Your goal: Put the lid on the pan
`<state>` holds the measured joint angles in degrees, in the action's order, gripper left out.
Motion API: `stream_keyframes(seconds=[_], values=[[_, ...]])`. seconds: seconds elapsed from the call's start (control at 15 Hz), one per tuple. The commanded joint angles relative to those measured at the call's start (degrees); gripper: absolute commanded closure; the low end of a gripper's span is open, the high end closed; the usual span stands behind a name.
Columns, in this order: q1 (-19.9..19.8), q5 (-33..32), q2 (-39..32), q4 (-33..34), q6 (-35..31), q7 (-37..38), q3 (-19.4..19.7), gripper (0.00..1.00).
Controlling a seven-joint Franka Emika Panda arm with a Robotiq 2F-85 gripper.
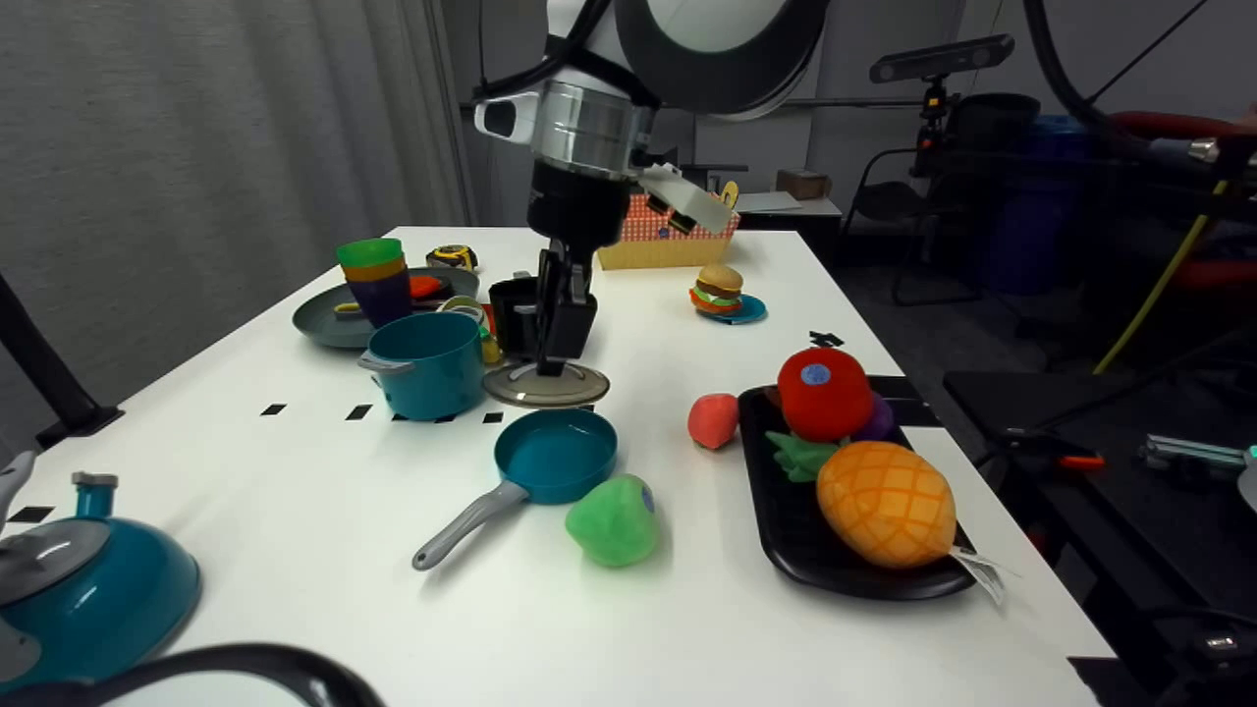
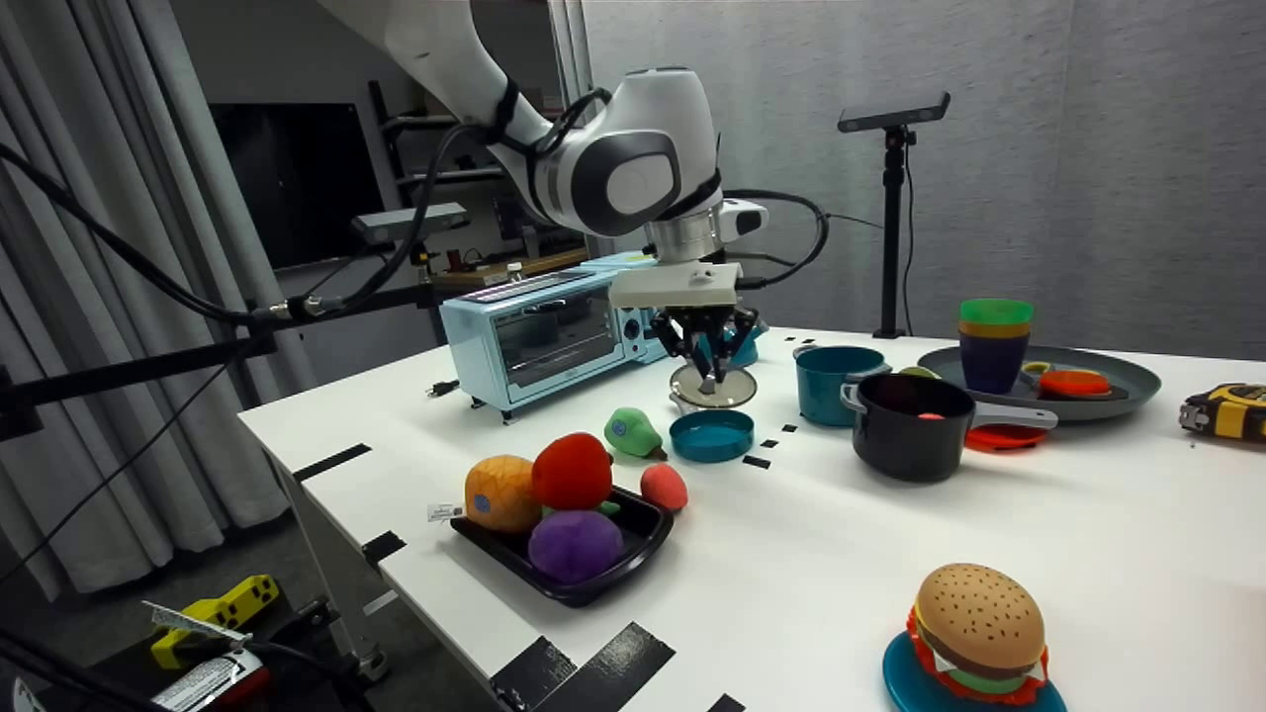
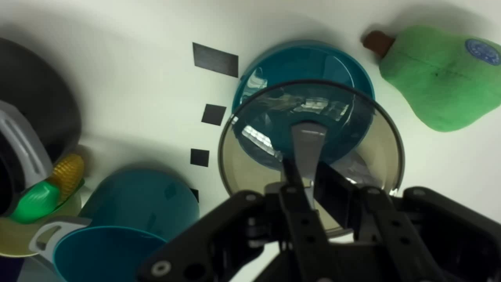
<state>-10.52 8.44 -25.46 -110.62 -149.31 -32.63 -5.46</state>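
The pan, shallow and teal with a grey handle, sits upright on the white table in both exterior views, the pan [image 1: 557, 457] and the pan [image 2: 711, 437]. My gripper [image 1: 550, 365] is shut on the grey handle of the clear, dark-rimmed lid [image 1: 546, 388]. The lid [image 2: 730, 391] hangs roughly level above the table, apart from the pan. In the wrist view, the lid [image 3: 252, 164] is between my gripper [image 3: 305, 168] and the pan [image 3: 303, 62]. It overlaps the near part of the pan and its handle's start, offset from the pan's centre.
A green plush pear [image 1: 611, 522] stands close beside the pan. A taller teal pot [image 1: 432, 373] and a black pot [image 2: 910, 425] are nearby. A pink strawberry [image 1: 713, 420] and a black tray [image 1: 776, 520] of plush food lie to one side. A teal kettle [image 1: 128, 579] also stands there.
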Motion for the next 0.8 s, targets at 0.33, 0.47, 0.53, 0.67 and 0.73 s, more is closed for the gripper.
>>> stream_keyframes(seconds=[0.33,0.47,0.53,0.67,0.73], values=[[1.09,-7.01,-0.54,0.51,-0.76,0.21,0.54,0.96],[1.38,-8.82,-0.07,-0.56,-1.90,-0.72,0.49,0.96],[1.61,-9.79,0.23,-1.18,-2.45,-0.99,0.44,0.96],[1.89,-11.21,0.59,-2.16,-3.49,-1.56,0.15,0.96],[2.12,-11.90,0.66,-2.58,-4.20,-1.58,0.13,0.96]])
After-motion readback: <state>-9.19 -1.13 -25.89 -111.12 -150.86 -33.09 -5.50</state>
